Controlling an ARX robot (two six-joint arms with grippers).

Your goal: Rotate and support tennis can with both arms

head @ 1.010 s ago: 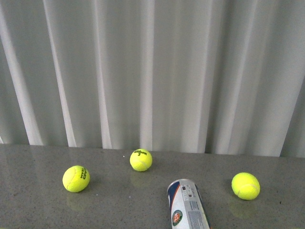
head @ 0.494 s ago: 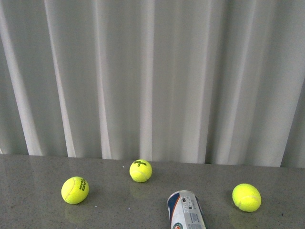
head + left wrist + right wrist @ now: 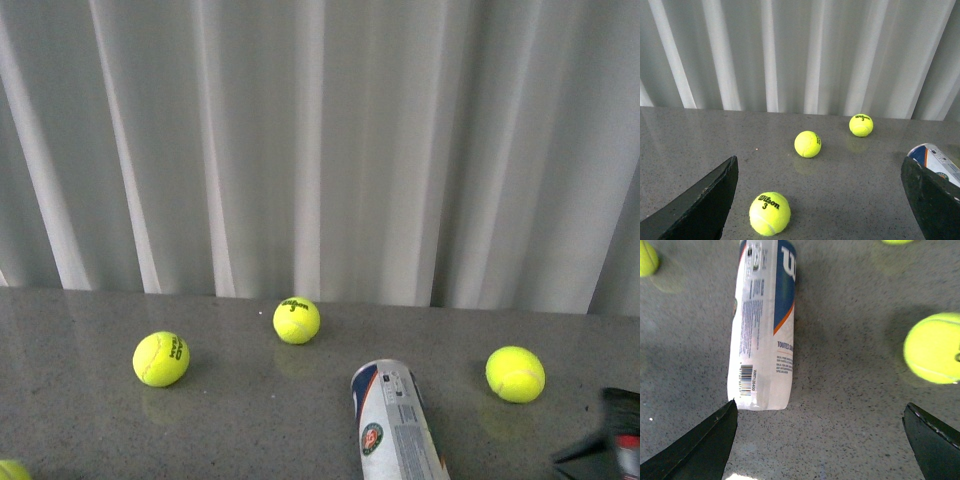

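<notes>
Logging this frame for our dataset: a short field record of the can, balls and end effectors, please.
tennis can: lying on its side on the grey table, ungripped
tennis balls: five loose on the table, one at the front view's edge
left end effector: open, empty
right end effector: open, empty, near the can's barcode end

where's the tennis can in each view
Front view: tennis can lying at bottom centre, cut off by the edge.
Left wrist view: only its end shows, beside one of the left fingers.
Right wrist view: lying lengthwise, barcode end nearest the right fingers.
Shared landmark: the grey speckled table.
</notes>
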